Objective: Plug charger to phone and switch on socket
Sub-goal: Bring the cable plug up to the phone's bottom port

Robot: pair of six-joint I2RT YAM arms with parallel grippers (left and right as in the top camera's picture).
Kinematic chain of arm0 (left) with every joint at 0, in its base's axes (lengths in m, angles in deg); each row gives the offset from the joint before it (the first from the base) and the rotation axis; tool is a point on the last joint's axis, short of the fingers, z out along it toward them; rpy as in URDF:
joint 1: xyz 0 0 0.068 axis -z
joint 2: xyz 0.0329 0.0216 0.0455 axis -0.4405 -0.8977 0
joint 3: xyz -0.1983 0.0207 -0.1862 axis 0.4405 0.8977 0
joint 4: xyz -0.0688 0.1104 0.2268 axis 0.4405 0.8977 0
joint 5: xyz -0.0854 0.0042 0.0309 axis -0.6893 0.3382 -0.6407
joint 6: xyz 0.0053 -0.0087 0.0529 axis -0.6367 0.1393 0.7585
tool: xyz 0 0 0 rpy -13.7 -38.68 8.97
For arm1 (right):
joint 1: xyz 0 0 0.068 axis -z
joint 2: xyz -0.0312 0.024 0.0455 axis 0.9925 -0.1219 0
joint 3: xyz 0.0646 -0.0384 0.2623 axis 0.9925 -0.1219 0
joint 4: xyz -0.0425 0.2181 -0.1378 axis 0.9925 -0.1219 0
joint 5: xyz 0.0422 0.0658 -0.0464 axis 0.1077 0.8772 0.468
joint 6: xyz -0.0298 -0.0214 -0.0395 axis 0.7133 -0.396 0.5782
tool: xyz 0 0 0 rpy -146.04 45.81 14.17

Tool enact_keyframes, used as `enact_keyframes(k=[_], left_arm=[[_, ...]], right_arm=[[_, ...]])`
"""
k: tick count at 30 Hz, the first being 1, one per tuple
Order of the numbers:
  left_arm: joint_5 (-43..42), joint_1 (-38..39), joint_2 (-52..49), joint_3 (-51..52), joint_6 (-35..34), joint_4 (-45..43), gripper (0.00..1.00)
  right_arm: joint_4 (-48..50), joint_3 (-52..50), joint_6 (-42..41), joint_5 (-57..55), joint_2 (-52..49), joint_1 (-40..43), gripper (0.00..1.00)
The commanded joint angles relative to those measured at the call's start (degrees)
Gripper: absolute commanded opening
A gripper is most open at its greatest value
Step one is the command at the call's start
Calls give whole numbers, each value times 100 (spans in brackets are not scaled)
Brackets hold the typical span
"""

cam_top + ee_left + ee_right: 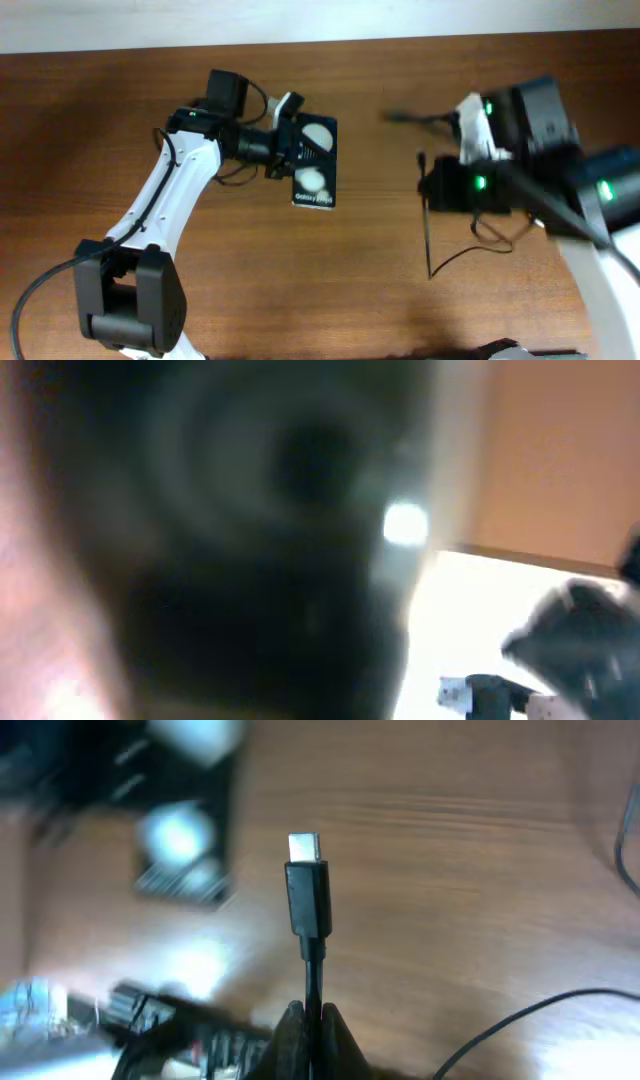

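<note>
Overhead view: I see the left gripper (292,143) closed on the phone (316,160), clamping it at the edge nearest the arm. The phone's back faces the camera, showing two white round discs and a line of small white lettering near its lower end. The phone is held above the table. Well apart to the right, the right gripper (430,188) is closed on the charger (429,235). The plug tip points toward the top of the picture. Below the grip, the thin black cable runs straight down the picture and then curves back to the right above the wood. The right arm (560,190) is blurred and shows green lights.

Right wrist view: the fingers (335,1040) pinch the cable a little behind the black plug housing. The plug stands upright in the frame with its small silver tip at the top, uncovered. The phone appears out of focus at upper left, apart from the tip. A further stretch of cable hangs in the air at lower right.

Left wrist view: a dark, unfocused mass fills most of the frame, with one bright spot beside it. I cannot make out the fingers or the phone here.
</note>
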Motion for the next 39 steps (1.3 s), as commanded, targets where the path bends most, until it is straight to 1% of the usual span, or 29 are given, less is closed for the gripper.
enact_keyframes(k=[1, 4, 5, 7, 9, 12, 18, 21, 27, 30, 35, 39], left_arm=[[-205, 15, -2, -103, -1012, -981, 0], [-203, 26, -2, -103, -2046, -2354, 0], [-203, 26, -2, -103, -2293, -2601, 0], [-210, 26, -2, -103, -3139, -3272, 0], [-284, 26, -2, -103, -3589, -3407, 0], [-562, 26, -2, -103, -3591, -3416, 0], [-560, 28, -2, -103, -3373, -3438, 0], [-557, 50, -2, -103, -3375, -3617, 0], [-603, 151, -2, -103, -3263, -3713, 0], [-605, 151, -2, -103, -2981, -3713, 0], [-627, 127, -2, -103, -2983, -3713, 0], [-866, 66, -2, -103, -2983, -3713, 0]], right_arm=[[-7, -35, -232, 72, 494, -896, 4], [127, -216, -1475, -953, 564, -1668, 4], [361, -367, -1532, -962, 564, -1849, 4], [1298, -1123, -1864, -962, 562, -2356, 4], [2166, -1867, -2039, -1060, 533, -2573, 4], [2610, -2157, -2039, -1300, 382, -2575, 4], [2922, -2157, -2044, -1307, 260, -2575, 4], [3097, -2157, -2063, -1032, 87, -2575, 4], [3276, -2157, -2063, -1058, -4, -2573, 4], [3276, -2157, -2120, -1145, -2, -2568, 4], [3200, -2157, -2218, -1202, -2, -2568, 4], [3200, -2157, -2306, -1246, -2, -2564, 4]])
